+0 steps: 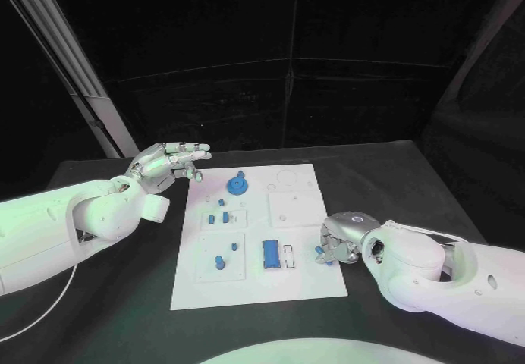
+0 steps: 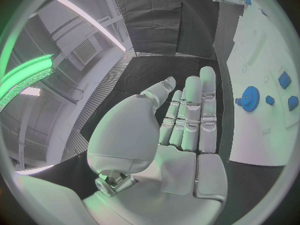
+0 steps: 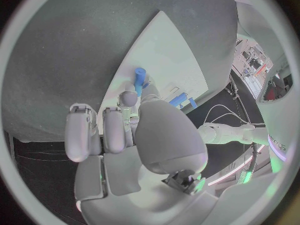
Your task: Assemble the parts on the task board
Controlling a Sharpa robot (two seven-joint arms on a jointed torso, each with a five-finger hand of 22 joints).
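Head view puts the white task board (image 1: 258, 292) flat in the middle of the black counter (image 1: 394, 167), with small blue parts on it: a gear (image 1: 237, 183) near the far end and a rectangular block (image 1: 269, 254) just right of the middle. At the right edge the right hand (image 1: 334, 244) has its fingers (image 3: 127, 99) pinched on a small blue peg (image 3: 139, 76), lifted well clear of the board. To seat it well, I judge the peg should be brought upright over its hole and lowered straight, without sideways push. Beyond the board's far left corner the left hand (image 1: 168, 163) hovers, fingers apart and holding nothing.
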